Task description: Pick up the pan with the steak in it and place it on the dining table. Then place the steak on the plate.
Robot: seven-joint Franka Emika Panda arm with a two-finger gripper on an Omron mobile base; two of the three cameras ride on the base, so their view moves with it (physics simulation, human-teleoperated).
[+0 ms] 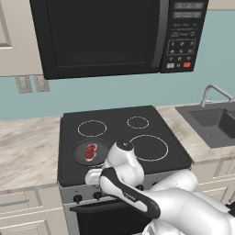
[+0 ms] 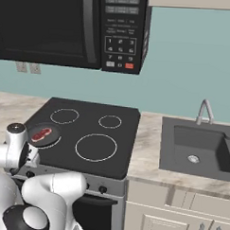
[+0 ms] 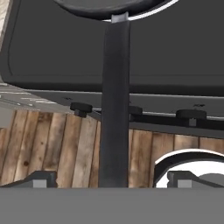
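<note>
The pan (image 1: pixel 90 152) sits on the front left burner ring of the black stovetop (image 1: pixel 151 123), with the steak (image 1: pixel 91 151) lying in its middle. In the hand view the pan's long handle (image 3: pixel 114 100) runs straight down from the pan's rim, out past the stove's front edge and over its knobs (image 3: pixel 81 107), ending between the two fingertips (image 3: pixel 41 178) of the pincer (image 3: pixel 111 180). So the handle's long axis points from the stove directly at the pincer, and the fingers stand one on each side of it, spread wide and released, gripping nothing. I judge that the coming move is to close on the handle near its free end, where the pan's weight will pull hard on the grip.

Out from the stove, a pale marbled bench (image 1: pixel 27 142) runs to both sides, with a dark sink (image 2: pixel 200 149) and its faucet (image 2: pixel 205 111) on the right. A black microwave (image 1: pixel 114 34) hangs above the stove against a teal wall. Below the stove front lies a wooden plank floor (image 3: pixel 48 148). The dining table and plate are not in sight from here.
</note>
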